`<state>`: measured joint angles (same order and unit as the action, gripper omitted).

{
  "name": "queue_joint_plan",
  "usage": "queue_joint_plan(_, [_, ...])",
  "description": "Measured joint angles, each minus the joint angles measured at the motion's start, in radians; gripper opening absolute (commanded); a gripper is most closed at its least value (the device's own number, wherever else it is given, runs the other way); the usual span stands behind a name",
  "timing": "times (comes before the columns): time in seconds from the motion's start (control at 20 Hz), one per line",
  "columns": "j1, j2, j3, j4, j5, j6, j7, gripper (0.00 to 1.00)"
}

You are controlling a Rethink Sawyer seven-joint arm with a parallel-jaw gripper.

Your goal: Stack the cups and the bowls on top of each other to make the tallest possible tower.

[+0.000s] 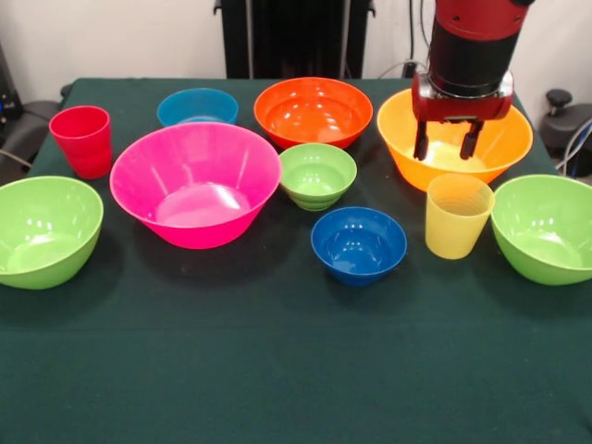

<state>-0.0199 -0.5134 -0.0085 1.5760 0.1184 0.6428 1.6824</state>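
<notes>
My gripper [447, 143] hangs open and empty over the yellow-orange bowl [504, 143], just behind the pale yellow ribbed cup [457, 216]. The red cup [82, 140] stands upright at the far left. All the bowls sit apart on the table: a big pink bowl [195, 182], an orange-red bowl [313, 111], a light blue bowl [197, 106], a small lime green bowl [317, 174], a dark blue bowl [359, 243], and large lime green bowls at the left [44, 229] and right [546, 227]. Nothing is stacked.
A dark green cloth [277, 370] covers the table, with bare cloth along the front edge. Black equipment stands behind the table's back edge.
</notes>
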Motion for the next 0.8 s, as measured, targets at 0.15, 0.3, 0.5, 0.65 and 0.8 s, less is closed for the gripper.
queue_joint_plan(0.15, [-0.02, 0.0, 0.0, -0.045, 0.004, 0.025, 0.0, 1.0])
queue_joint_plan(0.3, [-0.038, 0.0, 0.0, -0.077, 0.007, 0.027, 0.0, 1.0])
queue_joint_plan(0.5, [-0.065, 0.006, -0.001, -0.131, 0.011, 0.027, 0.0, 1.0])
queue_joint_plan(0.65, [-0.085, 0.025, -0.007, -0.186, 0.011, 0.027, 0.0, 1.0])
queue_joint_plan(0.8, [-0.1, 0.047, -0.014, -0.227, 0.011, 0.027, 0.0, 1.0])
